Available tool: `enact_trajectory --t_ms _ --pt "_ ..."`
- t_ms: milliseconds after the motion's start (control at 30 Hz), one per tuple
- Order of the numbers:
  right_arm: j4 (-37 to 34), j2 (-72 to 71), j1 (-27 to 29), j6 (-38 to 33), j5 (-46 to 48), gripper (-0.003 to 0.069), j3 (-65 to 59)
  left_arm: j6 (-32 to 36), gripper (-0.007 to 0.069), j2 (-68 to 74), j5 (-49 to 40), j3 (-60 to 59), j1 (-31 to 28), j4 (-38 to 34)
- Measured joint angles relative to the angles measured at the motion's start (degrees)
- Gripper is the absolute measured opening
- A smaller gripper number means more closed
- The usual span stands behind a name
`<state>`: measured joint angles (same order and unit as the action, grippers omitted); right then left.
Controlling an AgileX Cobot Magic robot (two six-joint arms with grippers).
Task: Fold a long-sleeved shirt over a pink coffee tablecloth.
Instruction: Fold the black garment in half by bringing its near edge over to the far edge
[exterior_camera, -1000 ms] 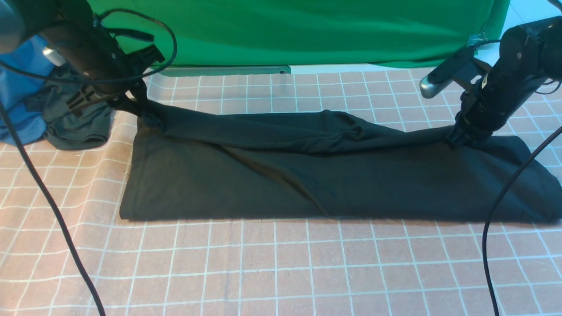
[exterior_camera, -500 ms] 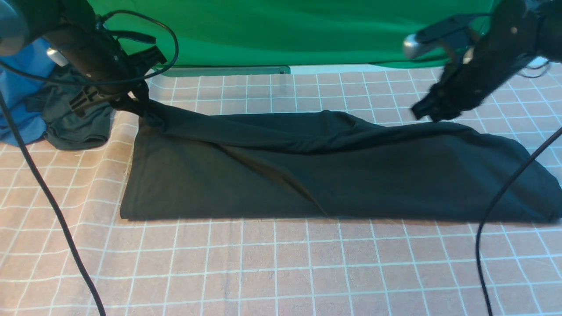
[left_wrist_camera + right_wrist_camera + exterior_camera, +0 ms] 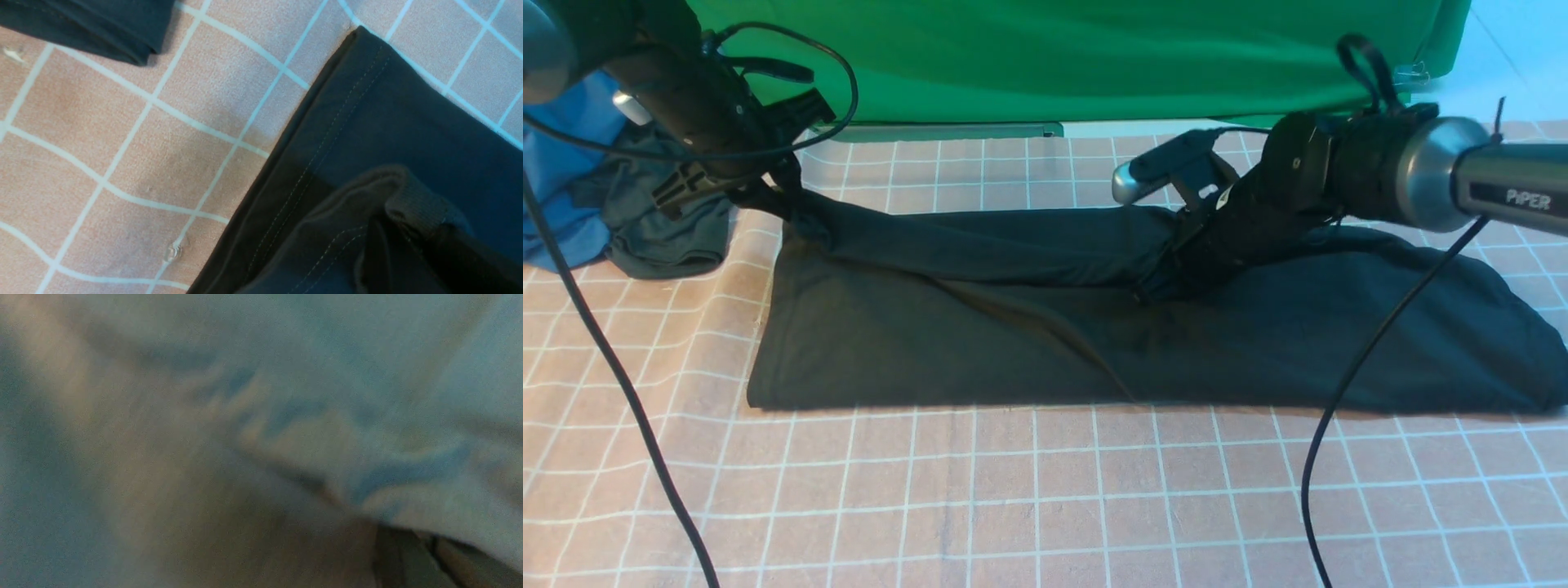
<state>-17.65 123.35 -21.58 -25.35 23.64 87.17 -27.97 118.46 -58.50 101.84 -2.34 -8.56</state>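
Note:
The long-sleeved shirt (image 3: 1013,343) lies as a long black band across the pink coffee tablecloth (image 3: 1045,506). Its far left corner is pulled up to my left gripper (image 3: 768,194), which is shut on it. In the left wrist view a ribbed cuff (image 3: 412,204) bunches at the jaws over the stitched hem of the shirt (image 3: 388,114). My right gripper (image 3: 1156,290) is shut, and its tips are down on the shirt's middle fold. Blurred fabric (image 3: 245,416) fills the right wrist view, which does not show whether the gripper holds any.
A green cloth (image 3: 1054,57) hangs along the back. A dark grey garment (image 3: 662,229) and a blue garment (image 3: 556,163) lie at the far left. Black cables (image 3: 621,384) (image 3: 1347,392) hang over the tablecloth on both sides.
My right gripper left the shirt's right end, rose, and swung left down onto the middle of the shirt. The right end now lies flat. The left gripper has kept its place.

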Motion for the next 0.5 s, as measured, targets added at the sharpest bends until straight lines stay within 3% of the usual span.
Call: enact_trajectory --t_ms 233,433,500 --pt "0.0 0.57 1.11 0.24 -16.55 0.0034 0.19 0.0 0.0044 0.0 -0.11 0.0 0.0 -0.01" --pt "-0.05 0.3 2.29 -0.39 -11.56 0.0035 2.63 0.0 0.0055 0.0 -0.06 0.0 0.0 -0.01" --pt "-0.05 -0.31 2.34 -0.75 -8.55 0.0035 3.35 -0.05 0.0093 0.0 0.63 0.0 0.0 -0.01"
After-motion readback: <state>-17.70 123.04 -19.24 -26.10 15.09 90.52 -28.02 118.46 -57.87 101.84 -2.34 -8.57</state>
